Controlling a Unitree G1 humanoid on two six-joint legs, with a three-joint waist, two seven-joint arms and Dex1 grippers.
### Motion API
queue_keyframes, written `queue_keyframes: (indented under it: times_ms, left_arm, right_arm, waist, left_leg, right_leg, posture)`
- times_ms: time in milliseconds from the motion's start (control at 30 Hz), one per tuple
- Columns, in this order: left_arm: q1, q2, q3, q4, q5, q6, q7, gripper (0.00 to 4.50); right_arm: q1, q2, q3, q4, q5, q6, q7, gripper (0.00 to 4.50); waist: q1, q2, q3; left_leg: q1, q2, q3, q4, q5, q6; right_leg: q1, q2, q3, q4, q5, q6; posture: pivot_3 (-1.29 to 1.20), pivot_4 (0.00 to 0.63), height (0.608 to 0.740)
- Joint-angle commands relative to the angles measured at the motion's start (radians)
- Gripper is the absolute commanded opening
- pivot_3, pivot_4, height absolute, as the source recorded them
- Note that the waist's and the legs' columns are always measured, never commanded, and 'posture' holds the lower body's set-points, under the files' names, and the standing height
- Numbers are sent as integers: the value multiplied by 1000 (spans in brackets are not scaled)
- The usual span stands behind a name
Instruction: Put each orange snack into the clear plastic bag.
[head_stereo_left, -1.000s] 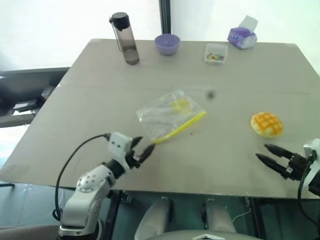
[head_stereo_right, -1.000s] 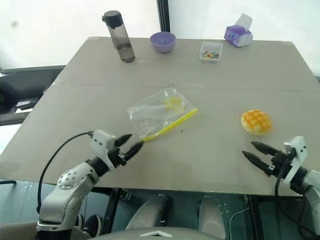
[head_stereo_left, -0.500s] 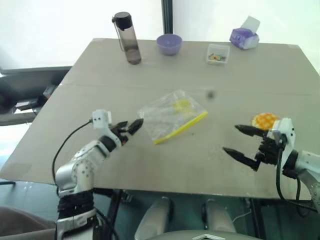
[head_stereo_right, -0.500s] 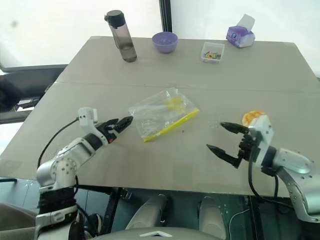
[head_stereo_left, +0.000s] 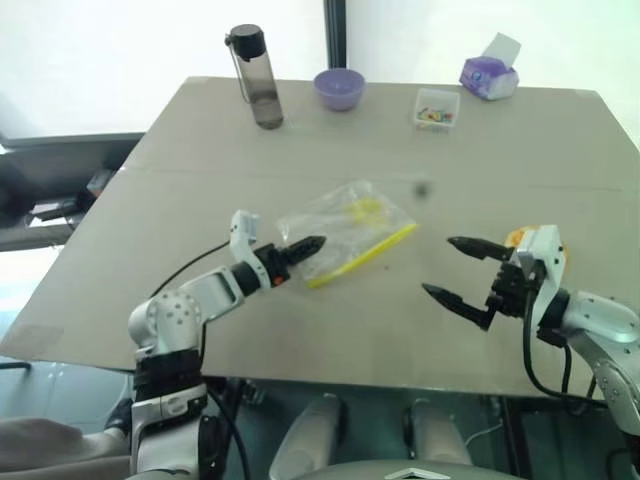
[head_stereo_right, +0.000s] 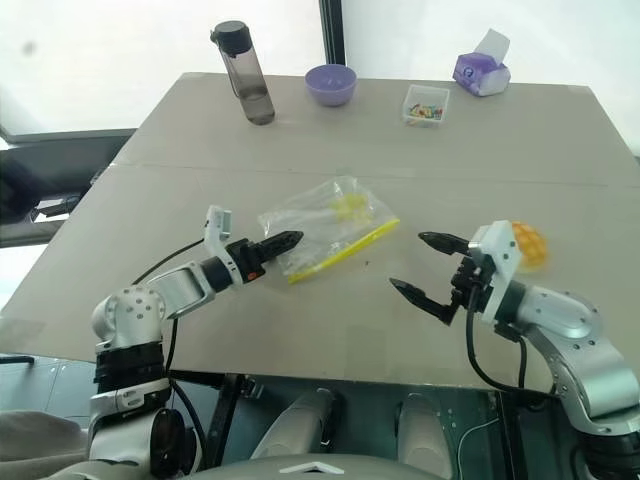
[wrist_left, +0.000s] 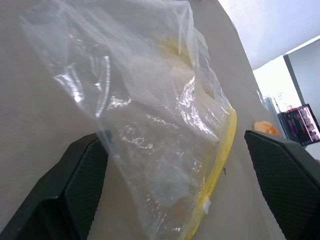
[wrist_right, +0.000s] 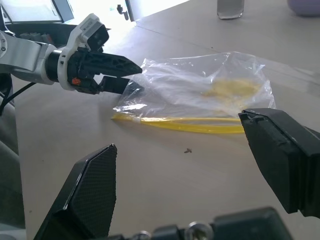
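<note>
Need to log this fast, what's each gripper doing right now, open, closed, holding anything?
Left gripper: open, fingers on either side of the clear plastic bag, not clamped.
Right gripper: open, holding nothing.

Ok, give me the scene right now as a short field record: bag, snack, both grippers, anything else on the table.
clear plastic bag: flat on table centre, yellow seal strip toward robot
orange snack: on table, outside bag, partly behind right arm
left gripper: open, fingers astride the bag's corner
right gripper: open, empty, pointing toward bag
far edge: dark water bottle, purple bowl, small clear box, tissue pack
</note>
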Motion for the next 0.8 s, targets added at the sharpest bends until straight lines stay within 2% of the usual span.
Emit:
queue_keyframes:
  times_ms: [33,67,200,233,433,800]
  left_arm:
    - [-8,-29,-85,117,65,9,-1,4500]
    - [-18,-43,-87,131,65,9,1,4500]
    - [-39,-80,-66,162,63,19,9,3326]
    - [-40,-84,-60,166,60,23,9,2744]
    - [-30,-103,-30,138,23,76,21,91]
    - [-17,-105,131,75,-167,277,62,40]
  right_arm:
    - [-59,18,46,-7,-50,-41,-14,4439]
    - [-75,28,62,1,-60,-44,-17,4439]
    - [-105,52,109,39,-110,-70,-18,4500]
    - [-113,57,122,53,-126,-79,-18,4500]
    - [-169,93,195,160,-257,-152,-49,4500]
    - [-340,72,321,553,-713,-458,-259,4500]
  waist:
    - [1,1,-1]
    - [1,2,-2]
    - [2,2,-4]
    - [0,2,-4]
    - [-1,3,-5]
    - [-16,3,-5]
  left_leg:
    - [0,0,0,0,0,0]
    - [0,0,0,0,0,0]
    - [2,-1,-1,0,0,0]
    - [2,-1,-2,0,0,0]
    - [2,-1,-3,0,1,-1]
    - [0,-1,-1,-1,3,-5]
  right_leg:
    - [0,0,0,0,0,0]
    - [0,0,0,0,0,0]
    - [3,-1,-1,0,0,0]
    - [4,-1,-2,-1,0,0]
    - [3,-1,-2,-1,0,0]
    - [-1,-1,-1,-1,0,0]
  posture:
    - [0,150,739]
    - [0,150,739]
    - [0,150,739]
    - [0,150,739]
    - [0,150,739]
    - [0,150,739]
